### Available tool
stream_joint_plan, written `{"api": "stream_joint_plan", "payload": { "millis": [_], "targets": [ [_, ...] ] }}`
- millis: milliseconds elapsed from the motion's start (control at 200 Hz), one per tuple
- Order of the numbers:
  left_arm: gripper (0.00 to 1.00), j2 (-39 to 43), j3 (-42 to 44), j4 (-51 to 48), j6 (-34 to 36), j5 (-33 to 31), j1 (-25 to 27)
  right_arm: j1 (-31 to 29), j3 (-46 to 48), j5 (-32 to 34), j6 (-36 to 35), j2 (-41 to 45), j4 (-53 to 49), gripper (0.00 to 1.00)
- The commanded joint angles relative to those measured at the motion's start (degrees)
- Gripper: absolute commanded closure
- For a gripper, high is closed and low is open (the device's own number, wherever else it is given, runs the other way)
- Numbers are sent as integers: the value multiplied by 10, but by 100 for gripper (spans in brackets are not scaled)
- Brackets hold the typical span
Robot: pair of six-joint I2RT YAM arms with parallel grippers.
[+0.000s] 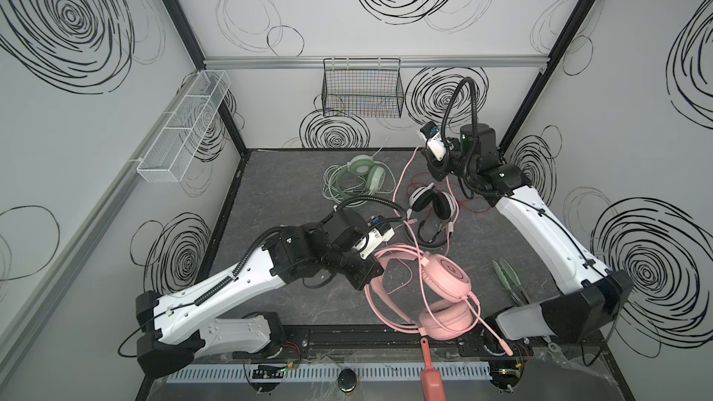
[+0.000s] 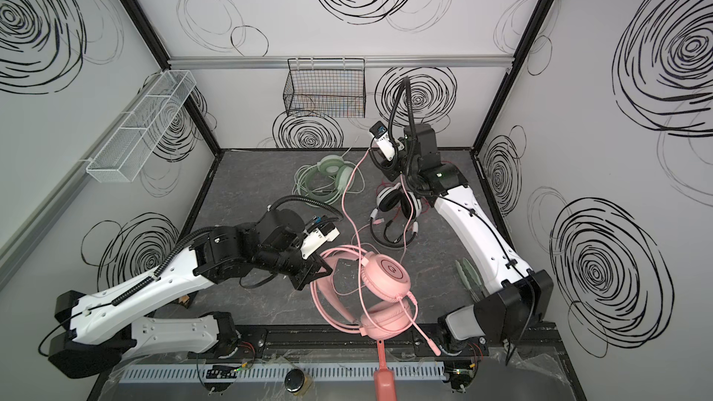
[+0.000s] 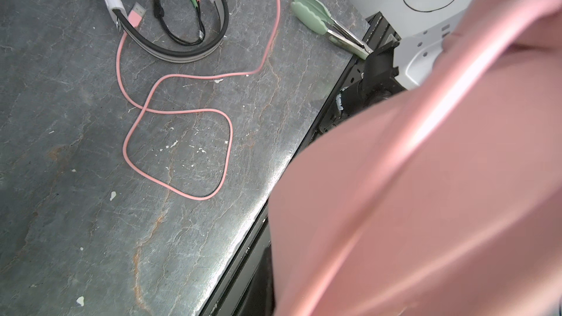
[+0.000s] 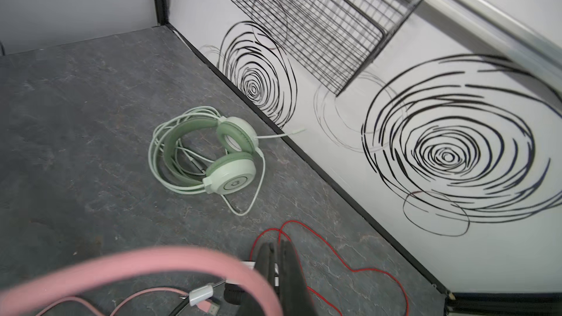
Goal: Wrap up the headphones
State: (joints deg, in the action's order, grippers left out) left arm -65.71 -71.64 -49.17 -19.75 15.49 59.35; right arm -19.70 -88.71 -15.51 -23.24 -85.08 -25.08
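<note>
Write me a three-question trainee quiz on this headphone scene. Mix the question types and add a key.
1. Multiple choice: which headset already has its cable gathered in loops around it? A the pink headphones; B the mint-green headphones; C the white-and-black headphones.
2. True or false: the green tongs lie inside the black wire basket.
3. Fill in: the right gripper is shut on the ____ cable.
Key: 1 B. 2 False: the tongs lie on the table, while the basket hangs on the back wall. 3 pink: it is the pink cable.
</note>
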Motion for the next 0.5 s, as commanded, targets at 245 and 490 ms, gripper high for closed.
{"api": "stream_joint_plan", "payload": {
  "millis": [245,490],
  "targets": [
    [100,9,-38,38,-14,-9,29,-4,-24,-30,41,-91,49,100],
    [100,8,-43,28,-12,-9,42,-1,-45,1,60,-137,71,100]
  ]
}}
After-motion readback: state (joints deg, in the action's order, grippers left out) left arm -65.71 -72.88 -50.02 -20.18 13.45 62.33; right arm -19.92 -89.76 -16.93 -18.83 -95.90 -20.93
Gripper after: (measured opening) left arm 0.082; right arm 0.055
